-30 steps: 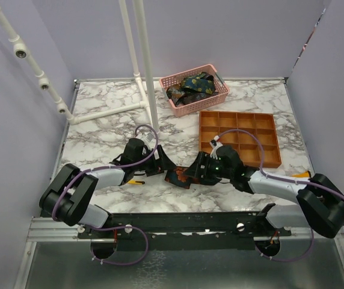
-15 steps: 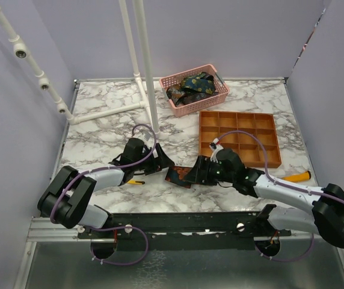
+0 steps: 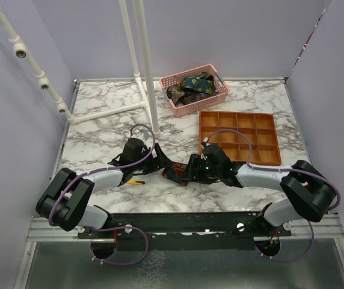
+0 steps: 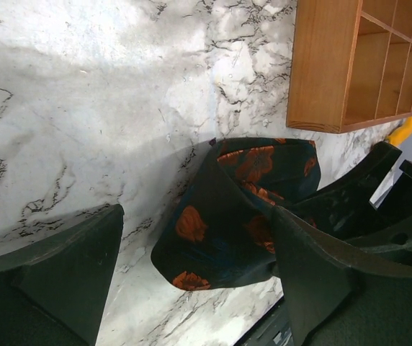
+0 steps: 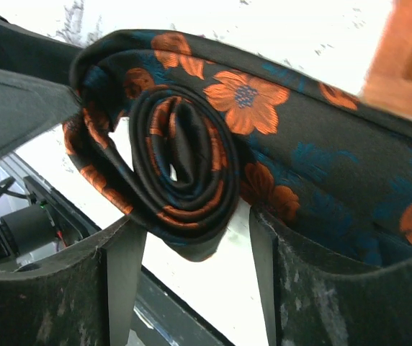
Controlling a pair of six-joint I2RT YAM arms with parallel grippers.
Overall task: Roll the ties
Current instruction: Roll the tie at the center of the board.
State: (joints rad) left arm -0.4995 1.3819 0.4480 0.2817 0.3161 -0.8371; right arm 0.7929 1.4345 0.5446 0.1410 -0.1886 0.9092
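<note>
A dark tie with orange flowers (image 3: 175, 173) lies mid-table between both grippers, partly wound into a roll. In the right wrist view the roll (image 5: 184, 166) sits between the fingers (image 5: 123, 267) of my right gripper (image 3: 189, 171), which is closing on it, and the loose end runs off to the right. My left gripper (image 3: 160, 164) is open wide. In the left wrist view the tie's folded end (image 4: 220, 223) lies between its fingers (image 4: 55, 274) and touches the right one. More patterned ties (image 3: 191, 86) lie in a pink basket (image 3: 202, 103) at the back.
An orange compartment tray (image 3: 239, 137) stands right of the grippers, close behind the right wrist. A white pipe rack (image 3: 145, 66) rises at the back left. A small yellow tool (image 3: 137, 181) lies under the left arm. Walls enclose the table on three sides.
My right gripper has moved left with the tie roll, closer to my left gripper, and its arm has swung in. The left arm has barely moved.
</note>
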